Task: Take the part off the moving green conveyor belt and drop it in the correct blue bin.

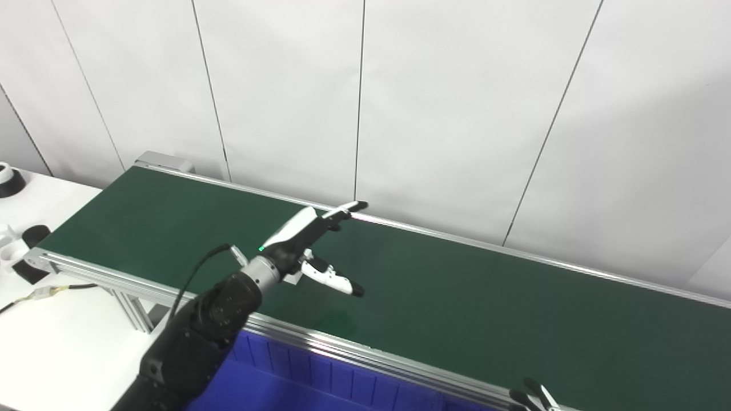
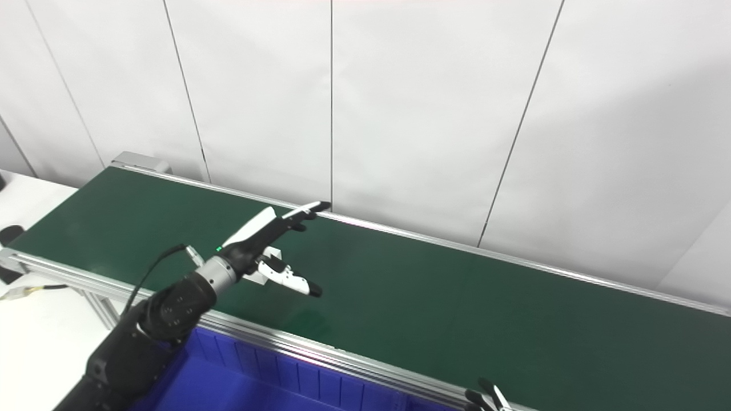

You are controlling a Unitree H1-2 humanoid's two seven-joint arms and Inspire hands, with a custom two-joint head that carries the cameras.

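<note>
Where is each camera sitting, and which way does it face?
Left eye view: on the head, looking down and forward at the green belt; left arm and open left hand over it, right hand fingertips at the bottom edge.
Right eye view: beside it, same aim, scene shifted left; more of the blue bin shows.
Shared: belt, bin, white wall, both hands; no part visible.

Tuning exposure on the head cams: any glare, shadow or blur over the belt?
Left eye view: sharp, a bright pinkish glint on the far rail beside the left hand, whose faint shadow lies on the green belt. Right eye view: equally sharp, even light; the right hand is cropped at the bottom edge.
</note>
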